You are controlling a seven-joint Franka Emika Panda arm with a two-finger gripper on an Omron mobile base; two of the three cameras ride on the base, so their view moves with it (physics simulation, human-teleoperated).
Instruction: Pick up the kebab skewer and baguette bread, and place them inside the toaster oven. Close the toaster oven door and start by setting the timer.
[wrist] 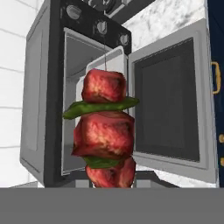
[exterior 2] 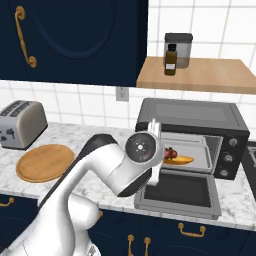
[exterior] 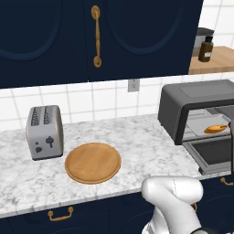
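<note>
Kebab skewer (wrist: 105, 131) clamped in pincer, 1 baguette bread (exterior 2: 180, 160) inside 1 toaster oven (exterior 2: 200, 125), toaster oven door (exterior 2: 177, 195) down.

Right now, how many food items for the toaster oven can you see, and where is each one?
2. The baguette bread lies inside the open toaster oven. The kebab skewer is held in the tool, in front of the oven opening.

The toaster oven (exterior 2: 192, 135) stands on the marble bench (exterior 2: 235, 197) with its door (exterior 2: 177, 192) dropped flat. Inside lies the baguette bread (exterior 2: 181, 160); the kebab skewer (exterior 2: 171, 152) touches its nine o'clock end. At the bench's nine o'clock end sit a wooden board (exterior 2: 44, 162) and silver toaster (exterior 2: 20, 124).
</note>
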